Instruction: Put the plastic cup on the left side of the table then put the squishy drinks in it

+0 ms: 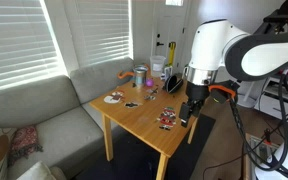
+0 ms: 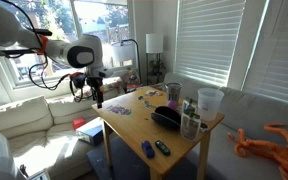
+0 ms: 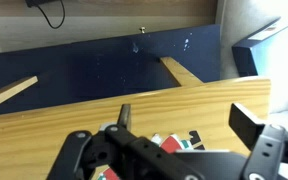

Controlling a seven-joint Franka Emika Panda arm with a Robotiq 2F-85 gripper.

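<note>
The plastic cup [image 2: 210, 103] is a tall translucent tumbler that stands upright at one end of the light-wood table [image 2: 134, 128], far from my gripper. My gripper [image 3: 184, 125] is open and empty. It hovers low over the table's edge, which also shows in an exterior view [image 1: 144, 115]. Small red-and-white stickers [image 3: 174, 143] lie flat on the wood just beside the fingers. They show in both exterior views [image 1: 167, 120] [image 2: 119, 110], right beside the gripper [image 1: 191, 108] [image 2: 97, 97].
A silvery mug sits at the far part of the table. A black bowl [image 2: 166, 117] and small dark items [image 2: 154, 149] lie near the cup. A grey sofa [image 1: 44, 110] adjoins the table.
</note>
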